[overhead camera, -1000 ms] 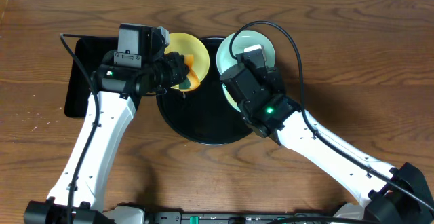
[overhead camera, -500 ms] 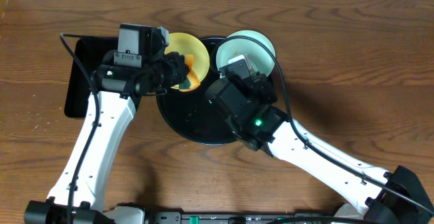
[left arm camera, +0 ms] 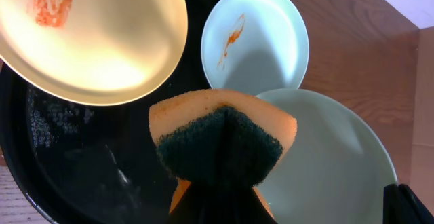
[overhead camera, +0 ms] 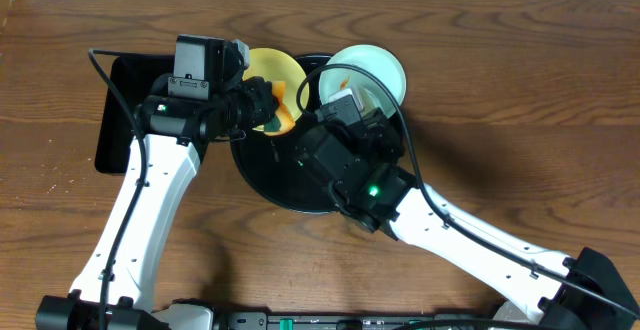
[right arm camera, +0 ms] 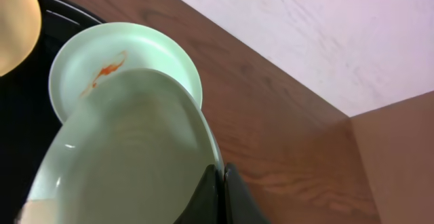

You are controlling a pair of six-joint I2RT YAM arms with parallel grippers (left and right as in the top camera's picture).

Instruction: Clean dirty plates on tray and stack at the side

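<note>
- Left jaws are closed on the sponge (left arm camera: pixel 224 139), dark scrub side toward the wrist camera and orange foam behind. It hangs over the round black tray (left arm camera: pixel 61 163), just beside the yellow plate (left arm camera: pixel 95 41). I judge this keeps the scrubber ready above the dirty plates.
- Right jaws are clamped on the rim of one mint plate (right arm camera: pixel 129 149), which is lifted off the tray and tilted. Gripping the edge leaves the face bare for wiping. I see no smear on the face that shows.
- The second mint plate (right arm camera: pixel 159 51) lies flat at the tray's far right rim, behind the lifted one, with an orange streak across it.
- The yellow plate sits at the tray's far left rim and carries an orange-brown smear.
- Judgement: I cannot tell whether the lifted plate is being offered to the sponge or is bound for somewhere to be set down. No stack shows yet.
- Risk: a thin rim pinch on slick plastic may slip if the sponge presses hard.
</note>
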